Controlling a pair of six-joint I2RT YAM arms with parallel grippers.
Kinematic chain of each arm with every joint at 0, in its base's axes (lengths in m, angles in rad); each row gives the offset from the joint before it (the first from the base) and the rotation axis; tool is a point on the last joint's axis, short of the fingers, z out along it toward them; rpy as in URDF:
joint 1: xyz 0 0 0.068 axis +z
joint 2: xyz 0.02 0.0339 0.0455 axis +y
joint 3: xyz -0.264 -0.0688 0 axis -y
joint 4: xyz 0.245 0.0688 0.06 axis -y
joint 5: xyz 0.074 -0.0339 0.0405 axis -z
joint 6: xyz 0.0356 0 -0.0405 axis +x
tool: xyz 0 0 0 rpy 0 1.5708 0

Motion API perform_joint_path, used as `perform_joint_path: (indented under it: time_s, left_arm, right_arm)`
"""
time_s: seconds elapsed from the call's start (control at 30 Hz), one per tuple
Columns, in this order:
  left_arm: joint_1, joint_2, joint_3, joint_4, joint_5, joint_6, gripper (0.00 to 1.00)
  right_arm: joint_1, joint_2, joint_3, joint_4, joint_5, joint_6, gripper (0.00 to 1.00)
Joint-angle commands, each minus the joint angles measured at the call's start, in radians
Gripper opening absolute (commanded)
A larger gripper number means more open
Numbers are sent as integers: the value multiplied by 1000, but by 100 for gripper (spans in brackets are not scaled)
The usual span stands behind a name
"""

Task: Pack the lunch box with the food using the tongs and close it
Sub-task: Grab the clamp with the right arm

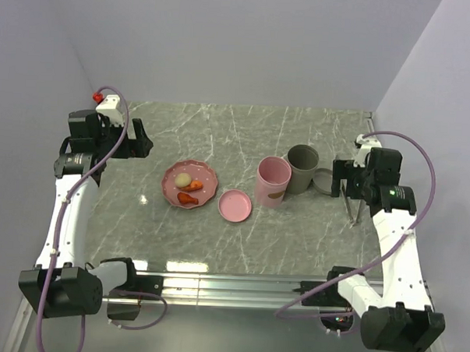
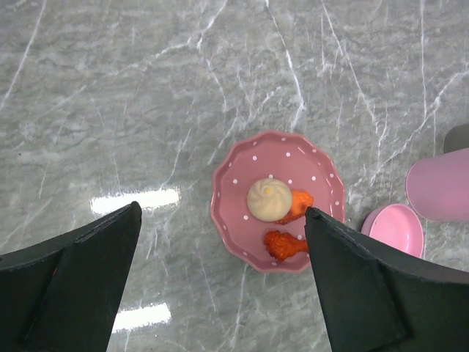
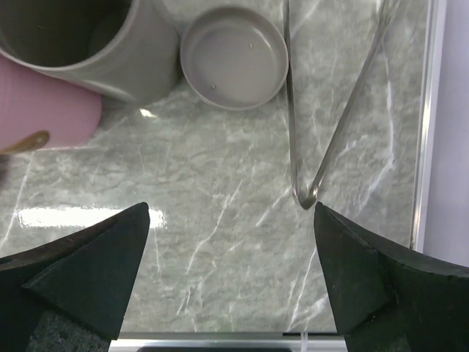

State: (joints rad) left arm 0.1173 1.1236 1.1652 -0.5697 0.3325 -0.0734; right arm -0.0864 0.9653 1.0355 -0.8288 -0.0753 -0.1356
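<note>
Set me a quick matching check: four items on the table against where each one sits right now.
Items:
1. cream ball
2. tongs
3. pink lid
4. grey lid

Places:
A. right beside the grey cup
B. on the pink plate
C. between that plate and the pink cup
D. along the right edge of the table

Pairs: 1-B, 2-D, 3-C, 4-A

Bare marble lies open to the left of and in front of the plate (image 2: 229, 192). On its right the pink lid (image 2: 396, 229) and pink container (image 2: 440, 183) crowd the way. The tongs (image 3: 292, 110) lie close beside the table's edge rail (image 3: 423, 110), seemingly leaving little room there. The grey lid (image 3: 233, 57) sits just left of them.
</note>
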Motion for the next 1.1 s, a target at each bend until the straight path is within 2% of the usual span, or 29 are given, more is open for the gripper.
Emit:
perform_joint_path:
  time_s: [0.0, 0.3, 0.47, 0.77, 1.07]
  left_arm:
    - [1, -13, 5, 59, 19, -20, 100]
    - [1, 13, 74, 47, 120, -58, 99]
    - [1, 33, 129, 31, 160, -66, 99]
    - [2, 41, 134, 65, 212, -75, 99]
    - [1, 73, 126, 93, 266, -80, 99]
  right_arm:
    - [-48, 44, 40, -46, -33, -6, 100]
    - [-191, 228, 41, -69, -34, -59, 100]
    - [-217, 366, 40, -36, -35, -58, 100]
    - [-248, 610, 109, 10, -17, -65, 100]
    - [-274, 725, 109, 79, 5, -76, 98]
